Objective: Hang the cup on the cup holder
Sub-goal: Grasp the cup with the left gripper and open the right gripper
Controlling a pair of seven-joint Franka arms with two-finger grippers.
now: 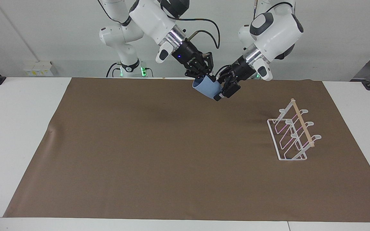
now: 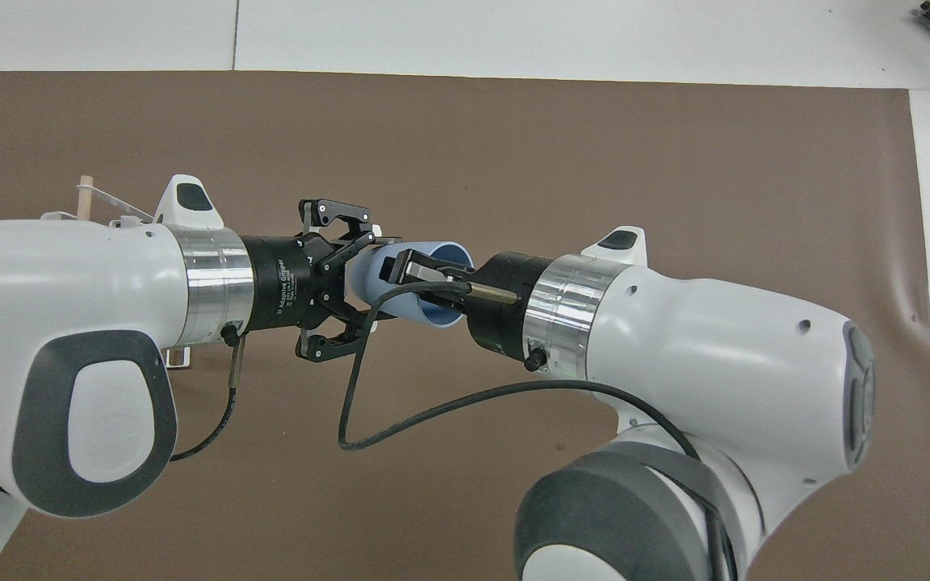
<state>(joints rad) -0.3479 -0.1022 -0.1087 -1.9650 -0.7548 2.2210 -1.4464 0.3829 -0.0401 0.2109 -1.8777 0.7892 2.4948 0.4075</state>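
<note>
Facing view: cup, light-blue tumbler, is up in the air over the brown mat, at the mat's edge nearest the robots, roughly mid-table. It lies tilted, open mouth toward the right arm's end, base toward the left arm's end.

Right gripper comes down from the right arm w/ fingers clamped on the cup's rim at the mouth; in overhead view one finger sits inside the mouth, wall pinched between the two. So right gripper is grasping the cup.

Left gripper reaches in from the left arm and is clenched round the cup's base end; overhead view shows left gripper w/ its fingertips against the cup's narrow end, one on each side, links splayed outward. Both grippers hold the same cup, meeting nose to nose above the mat.

Cup holder, white wire rack w/ wooden rod on top and rounded white pegs, stands on the mat toward the left arm's end of the table, well apart from the cup, farther from the robots than it. In overhead view only a bit of the cup holder peeks out above the left arm's wrist. Mat lies on a white table.
</note>
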